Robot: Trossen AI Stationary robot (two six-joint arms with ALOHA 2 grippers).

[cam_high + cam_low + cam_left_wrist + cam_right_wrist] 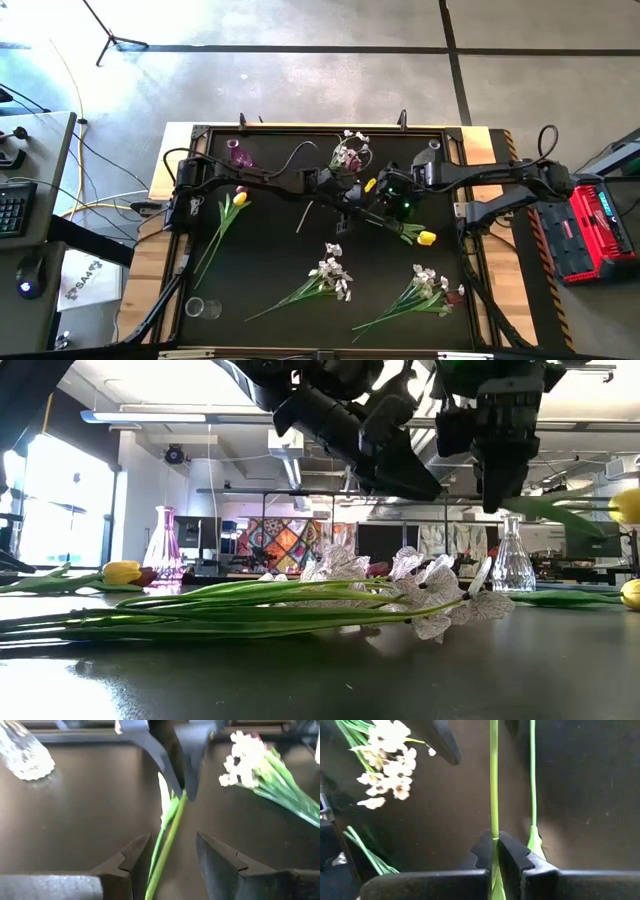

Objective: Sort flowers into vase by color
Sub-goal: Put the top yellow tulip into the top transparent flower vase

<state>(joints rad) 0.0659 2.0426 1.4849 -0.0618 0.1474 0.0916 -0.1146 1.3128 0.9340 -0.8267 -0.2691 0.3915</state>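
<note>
While the right gripper (pixel 496 851) pinches a green stem (pixel 493 780) above mid-table, the left gripper (pixel 172 855) stands half open around that stem, holding nothing. Behind them lie white and dark blooms; the pink vase (pixel 239 154) and clear vase (pixel 511 560) look empty. White sprays (pixel 330 275) and yellow tulips (pixel 239 199) lie on the table (pixel 260 250).

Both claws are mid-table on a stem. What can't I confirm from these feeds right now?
- Which bloom tops the stem in the right claw: cut off by the right wrist view's edge.
- Whether the left claw grips that stem: its fingers sit apart either side, contact unclear in the left wrist view.
- The handover from overhead: arms overlap it.
- Clear vase base: flowers cover it, low view.
</note>
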